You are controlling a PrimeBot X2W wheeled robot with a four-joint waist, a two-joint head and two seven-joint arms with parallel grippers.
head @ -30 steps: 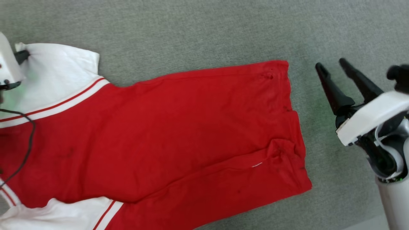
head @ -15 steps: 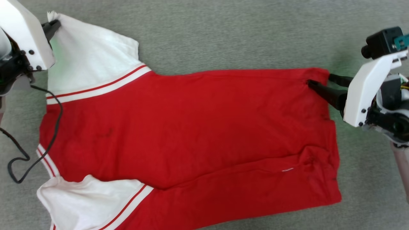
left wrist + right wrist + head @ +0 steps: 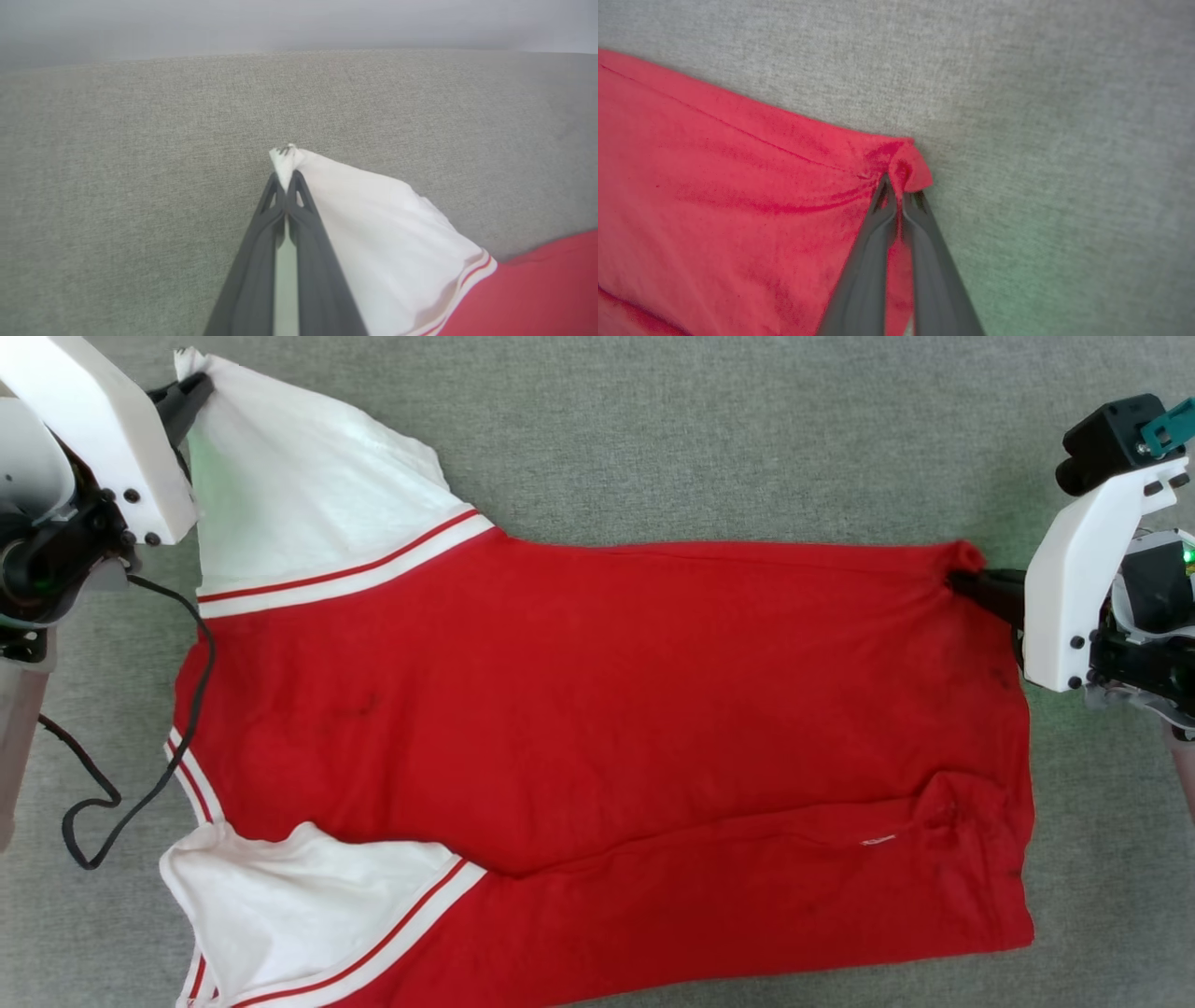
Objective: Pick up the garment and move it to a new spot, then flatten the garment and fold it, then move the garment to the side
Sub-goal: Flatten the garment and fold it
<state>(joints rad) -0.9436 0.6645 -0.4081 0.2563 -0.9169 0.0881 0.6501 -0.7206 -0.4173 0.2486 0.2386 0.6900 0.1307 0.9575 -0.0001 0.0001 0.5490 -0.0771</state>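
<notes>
The garment (image 3: 597,709), a red jersey with white sleeves and red-striped trim, lies spread on the grey fabric surface, its plain red side up. Any numerals are hidden. At the upper left my left gripper (image 3: 191,394) is shut on the tip of the far white sleeve (image 3: 373,224); the left wrist view has the fingers (image 3: 286,186) pinching that corner. My right gripper (image 3: 962,581) is shut on the far hem corner at the right. The red fabric (image 3: 738,186) bunches there between the closed fingers (image 3: 896,196). A second white sleeve (image 3: 280,905) lies at the lower left.
A black cable (image 3: 140,747) hangs from my left arm and loops over the jersey's left edge. Grey textured surface (image 3: 709,439) stretches on every side of the garment. A fold ridge (image 3: 747,831) crosses the lower red part.
The head camera has shifted, bringing more of the jersey into view. My right gripper went from open beside the hem to shut on its far corner. The far edge now looks pulled straight.
</notes>
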